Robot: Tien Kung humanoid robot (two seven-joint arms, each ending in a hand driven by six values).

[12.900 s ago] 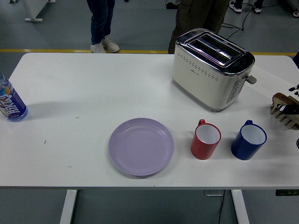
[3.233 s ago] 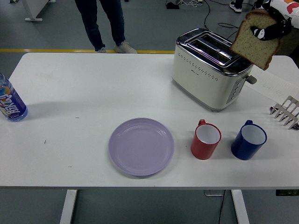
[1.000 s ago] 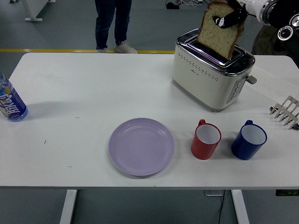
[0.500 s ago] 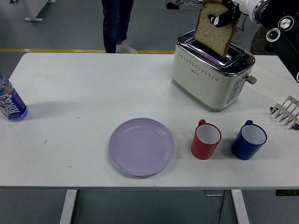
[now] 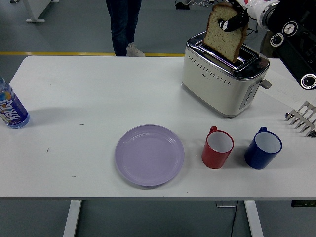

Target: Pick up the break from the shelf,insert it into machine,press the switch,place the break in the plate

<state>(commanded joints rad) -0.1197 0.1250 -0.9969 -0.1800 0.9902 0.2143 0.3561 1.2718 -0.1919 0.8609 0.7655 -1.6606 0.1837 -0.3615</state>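
The slice of bread (image 5: 224, 32) hangs upright and slightly tilted over the toaster (image 5: 224, 73), its lower edge at the mouth of the near slot; whether it has entered the slot cannot be told. The right hand (image 5: 236, 19) pinches it near the top, with black fingers (image 5: 229, 23) lying across the face turned toward the camera, closed on the slice. The black right arm (image 5: 291, 34) comes in from the upper right corner of the frame.

The toaster stands near the far right corner of the bench, cream with a chrome top, its lever (image 5: 265, 84) sticking out of the right end. To its right, at the right edge, the metal rack (image 5: 302, 118) lies partly cut off by the frame. In front of the toaster, toward the near edge, the red mug (image 5: 217, 147) and the blue mug (image 5: 262, 148) stand side by side, apart from each other. The purple plate (image 5: 149, 155) lies left of the red mug, near the middle of the near edge. A blue bottle (image 5: 11, 108) stands at the left edge. A person's legs (image 5: 123, 24) show beyond the far edge
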